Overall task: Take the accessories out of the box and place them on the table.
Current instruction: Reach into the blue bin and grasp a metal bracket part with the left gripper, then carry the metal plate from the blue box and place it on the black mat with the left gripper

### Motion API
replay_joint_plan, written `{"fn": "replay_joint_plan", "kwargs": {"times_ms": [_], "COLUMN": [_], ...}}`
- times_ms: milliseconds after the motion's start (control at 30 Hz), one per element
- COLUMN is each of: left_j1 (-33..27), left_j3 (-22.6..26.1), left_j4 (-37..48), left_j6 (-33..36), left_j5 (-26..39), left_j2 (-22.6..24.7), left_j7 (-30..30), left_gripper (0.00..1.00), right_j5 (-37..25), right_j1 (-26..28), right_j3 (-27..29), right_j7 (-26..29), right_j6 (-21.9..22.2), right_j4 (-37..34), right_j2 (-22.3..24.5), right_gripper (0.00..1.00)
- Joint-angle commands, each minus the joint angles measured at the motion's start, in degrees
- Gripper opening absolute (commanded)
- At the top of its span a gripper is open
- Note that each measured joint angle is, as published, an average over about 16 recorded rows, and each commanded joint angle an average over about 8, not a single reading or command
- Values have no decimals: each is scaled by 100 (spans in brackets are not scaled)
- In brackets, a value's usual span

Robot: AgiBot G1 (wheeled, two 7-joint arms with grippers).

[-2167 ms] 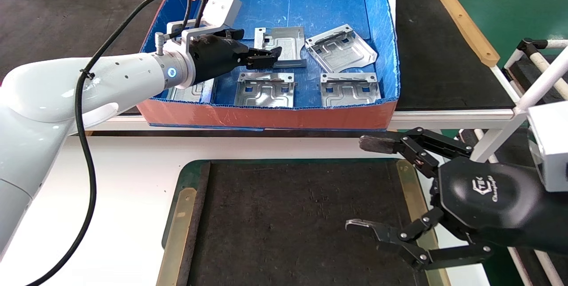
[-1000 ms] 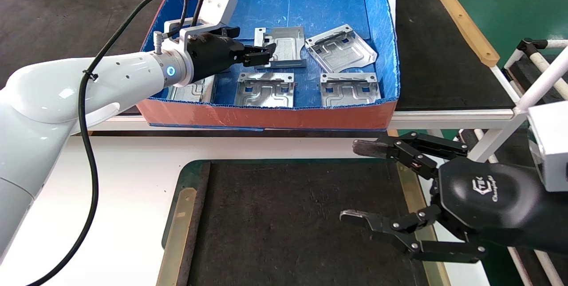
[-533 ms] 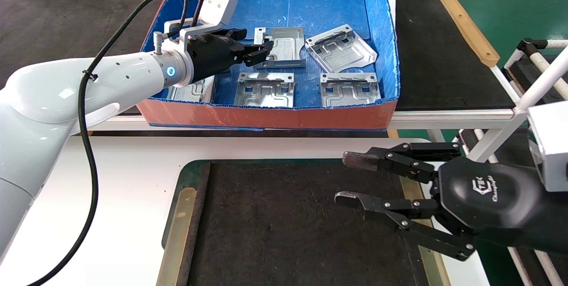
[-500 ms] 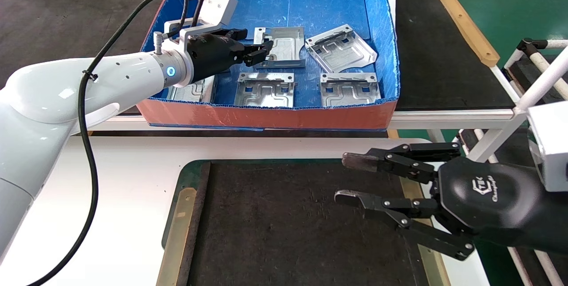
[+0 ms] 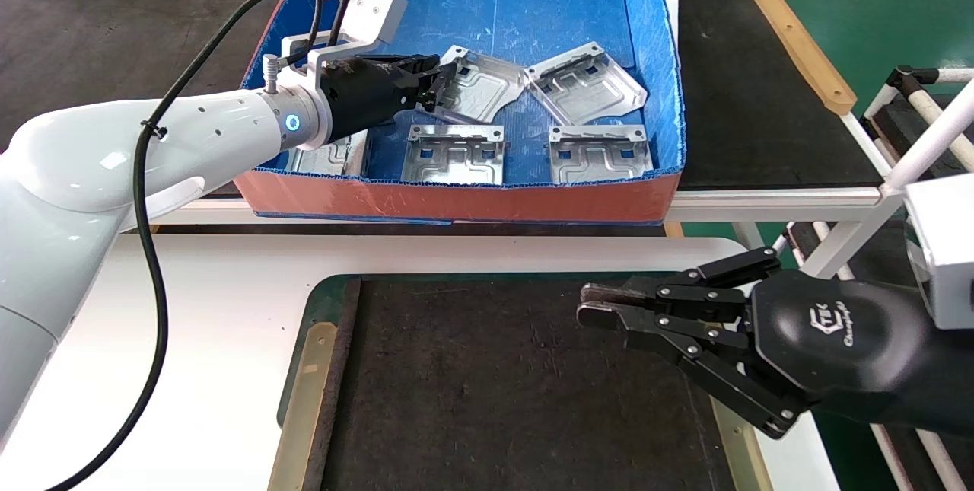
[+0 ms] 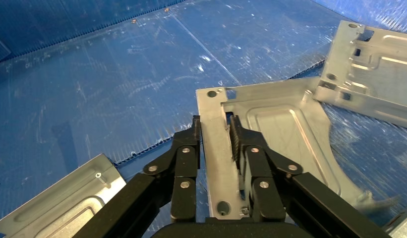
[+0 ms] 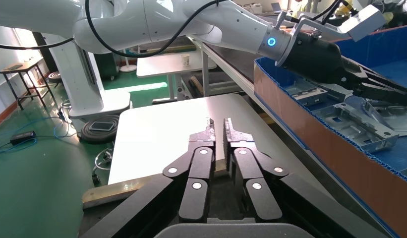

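Observation:
The box (image 5: pixel 456 202), blue inside and orange-red outside, holds several silver brackets. My left gripper (image 5: pixel 436 84) is inside it, shut on the edge flange of one bracket (image 5: pixel 481 92), which is tilted with its gripped side raised. The left wrist view shows the jaws (image 6: pixel 214 130) clamped on that flange, with the bracket (image 6: pixel 280 130) beyond. Other brackets lie at the right (image 5: pixel 584 82), front middle (image 5: pixel 456 154) and front right (image 5: pixel 601 152); one (image 5: pixel 329 157) is partly hidden under my left arm. My right gripper (image 5: pixel 590 307) is shut and empty over the right part of the table's dark mat (image 5: pixel 494 400).
The white table (image 5: pixel 228 323) lies in front of the box. The box rests on a black-topped bench (image 5: pixel 746 95) with a wooden strip (image 5: pixel 795 38). A white tube frame (image 5: pixel 928 141) stands at the far right.
My left gripper has closed on the bracket's flange, drawn back a little, and tilted and turned the bracket. My right gripper has gone from wide open to shut.

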Motion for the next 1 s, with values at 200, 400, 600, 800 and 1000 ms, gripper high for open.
{"fn": "replay_joint_plan", "kwargs": {"times_ms": [200, 400, 600, 800, 1000], "left_j1": [-15, -127, -293, -374, -310], "left_j3": [19, 98, 143, 60, -166], "left_j4": [14, 171, 367, 203, -459], "left_j6": [-37, -246, -475, -493, -168], "left_j5": [48, 271, 452, 328, -170], "left_j2": [1, 54, 113, 41, -237], "left_j7": [15, 30, 2, 61, 459], "left_gripper": [0, 0, 0, 0, 0], "right_j5": [0, 0, 0, 0, 0], "right_j1": [0, 0, 0, 0, 0], "right_j3": [0, 0, 0, 0, 0], "right_j7": [0, 0, 0, 0, 0], "right_j6": [0, 0, 0, 0, 0], "right_j4": [0, 0, 0, 0, 0], "right_j2": [0, 0, 0, 0, 0], "right_gripper": [0, 49, 100, 100, 100]}}
